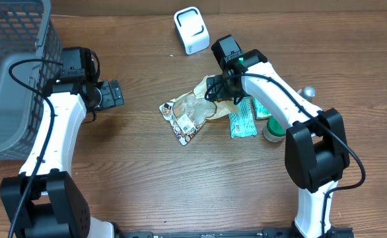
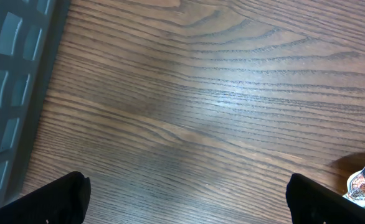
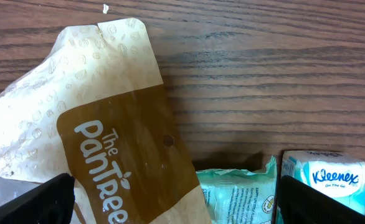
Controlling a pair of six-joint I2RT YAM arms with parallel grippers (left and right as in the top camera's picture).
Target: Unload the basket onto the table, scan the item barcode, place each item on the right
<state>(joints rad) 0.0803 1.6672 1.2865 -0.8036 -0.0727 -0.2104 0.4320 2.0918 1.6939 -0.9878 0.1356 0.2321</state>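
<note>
Two tools, jaws spread wide and holding nothing: we see the left tool [image 1: 118, 94] over the table [image 1: 147, 172] at left, the right tool [image 1: 224, 92] above the brown bag [image 3: 114, 143] at centre, scanner [image 1: 191, 30] on its far side

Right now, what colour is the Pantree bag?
Bag: tan with a brown band, white lettering; best in right wrist view.

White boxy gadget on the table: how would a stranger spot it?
On the brown wooden table, look beyond the crinkly packets toward the far edge. The white rounded box stands alone there, hard-shelled unlike the soft packets.
</note>
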